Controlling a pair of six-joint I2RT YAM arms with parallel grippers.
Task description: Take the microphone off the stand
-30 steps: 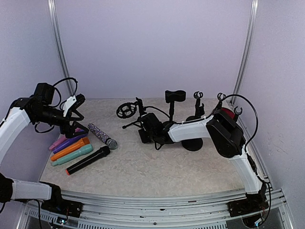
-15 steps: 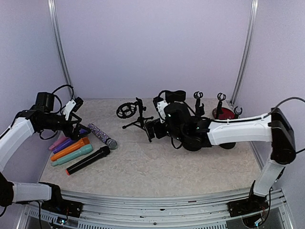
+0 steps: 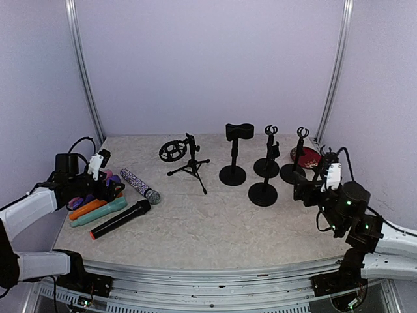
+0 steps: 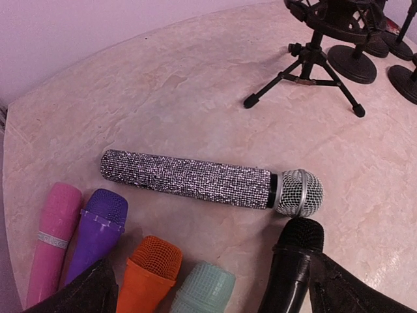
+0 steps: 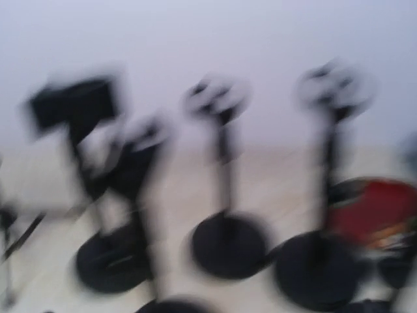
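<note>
Six microphones lie flat on the worktop (image 3: 215, 228), all at about 9 o'clock in the top view, and each is well apart from every stand. Five lie side by side like a fan: the pink microphone (image 4: 55, 241), purple microphone (image 4: 98, 231), orange microphone (image 4: 144, 274), teal microphone (image 4: 205, 290) and black microphone (image 4: 290, 267). The glitter microphone (image 4: 189, 178) lies across, beyond their heads, and its silver mesh head is just beside the black head. Which one the task means, I cannot tell.

The left pincer (image 3: 112, 188) hangs low over the coloured group at 9 o'clock. In its wrist view the two fingers (image 4: 85, 293) stand far apart at the lower corners, so it is released and grips nothing.

At about 11 o'clock is the tripod stand (image 3: 190, 163), with a ring mount (image 3: 171, 152) on its top. Between 12 and 2 o'clock are five stands with round bases: the cradle stand (image 3: 233, 156) and four clip stands (image 3: 266, 160). A red object (image 3: 311, 156) lies just beside the rightmost one.

The right pincer (image 3: 301, 184) is at 3 o'clock, near the clip stands but apart from them. Its wrist view is strongly blurred and shows only dark stand shapes and a red patch. This pincer is released.
</note>
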